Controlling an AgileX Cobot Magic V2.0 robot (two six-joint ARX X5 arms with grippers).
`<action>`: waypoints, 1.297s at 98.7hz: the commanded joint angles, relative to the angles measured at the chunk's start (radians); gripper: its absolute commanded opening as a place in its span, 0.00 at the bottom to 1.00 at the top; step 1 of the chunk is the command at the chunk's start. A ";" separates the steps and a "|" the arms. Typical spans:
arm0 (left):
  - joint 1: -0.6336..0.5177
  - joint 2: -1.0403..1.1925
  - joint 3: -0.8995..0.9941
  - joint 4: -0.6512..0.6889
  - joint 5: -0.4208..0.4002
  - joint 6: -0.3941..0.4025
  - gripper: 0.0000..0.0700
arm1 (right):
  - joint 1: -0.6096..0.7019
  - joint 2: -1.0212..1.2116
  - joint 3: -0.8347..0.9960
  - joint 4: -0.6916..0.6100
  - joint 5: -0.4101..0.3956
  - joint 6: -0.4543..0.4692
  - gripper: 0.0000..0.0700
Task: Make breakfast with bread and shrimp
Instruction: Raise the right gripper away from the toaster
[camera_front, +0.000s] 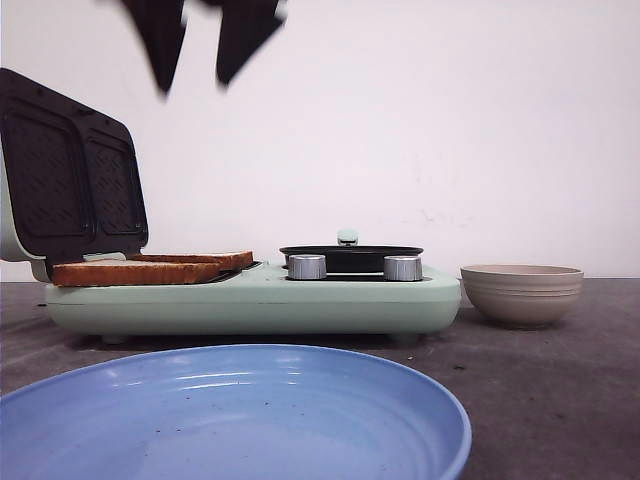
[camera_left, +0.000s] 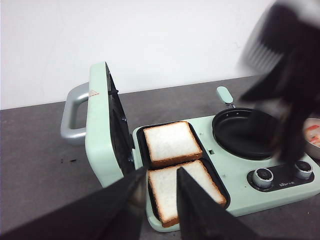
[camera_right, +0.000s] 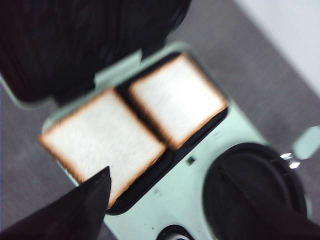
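On the open sandwich maker's (camera_left: 200, 200) grill plates, at nine o'clock from the frying pan (camera_left: 246, 132), two bread slices (camera_left: 171, 142) look light, soft and crushable, best pinched gently at a crust edge by the left gripper (camera_left: 161, 186), fingers apart; the right gripper's (camera_right: 165, 200) also spread.

Left pincer (camera_left: 159, 200): matte black, tapered wedge fingers. Right pincer (camera_right: 165, 200): same black, blurred, pointed tips.
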 joint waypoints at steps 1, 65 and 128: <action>-0.003 0.003 0.010 0.011 -0.003 0.008 0.11 | -0.001 -0.003 0.024 0.000 -0.006 0.033 0.59; -0.003 0.003 0.010 0.011 -0.025 0.008 0.11 | -0.066 -0.180 -0.101 0.050 -0.114 0.034 0.59; -0.003 0.003 0.010 0.011 -0.025 -0.003 0.11 | -0.154 -0.669 -0.811 0.403 -0.188 0.143 0.59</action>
